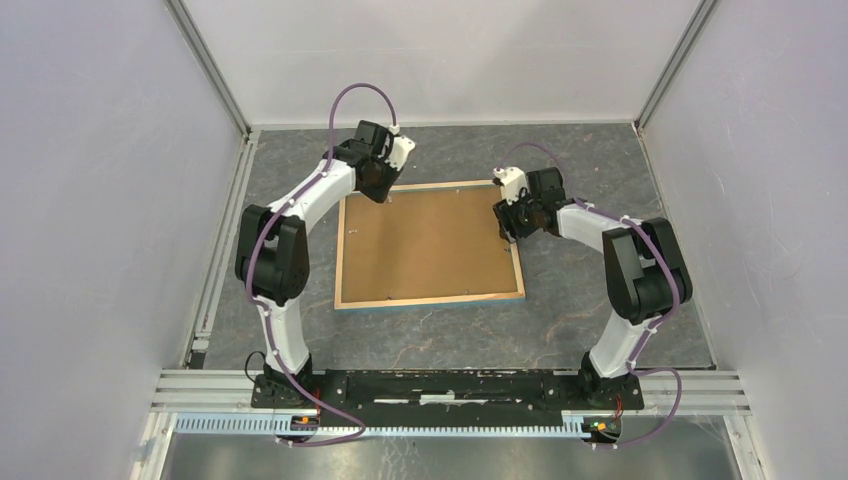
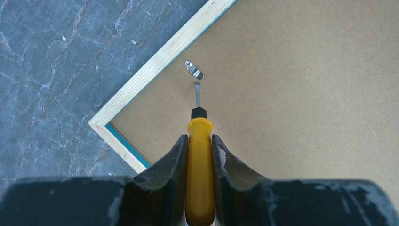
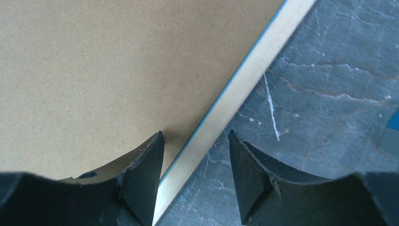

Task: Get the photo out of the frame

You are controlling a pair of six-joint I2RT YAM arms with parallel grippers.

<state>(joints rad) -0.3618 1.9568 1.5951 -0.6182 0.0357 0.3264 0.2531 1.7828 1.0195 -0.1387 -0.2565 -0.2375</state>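
The blue-edged, fibreboard-backed frame (image 1: 428, 245) looks stiff and light: the right gripper (image 3: 195, 141) straddles its 3 o'clock rail, jaws wide, while the left gripper (image 2: 199, 141) clamps a yellow-handled screwdriver (image 2: 199, 165) near the 11 o'clock metal tab (image 2: 193, 69).

— Colours, quick?
— White shells on my arms (image 1: 300, 200), black joints (image 1: 272, 250), purple cables (image 1: 355, 90) looping off each wrist.
— Fingers?
— Black curved fingers (image 2: 171, 160) on my left gripper (image 2: 199, 139) and right gripper (image 3: 195, 133), edges scuffed pale.
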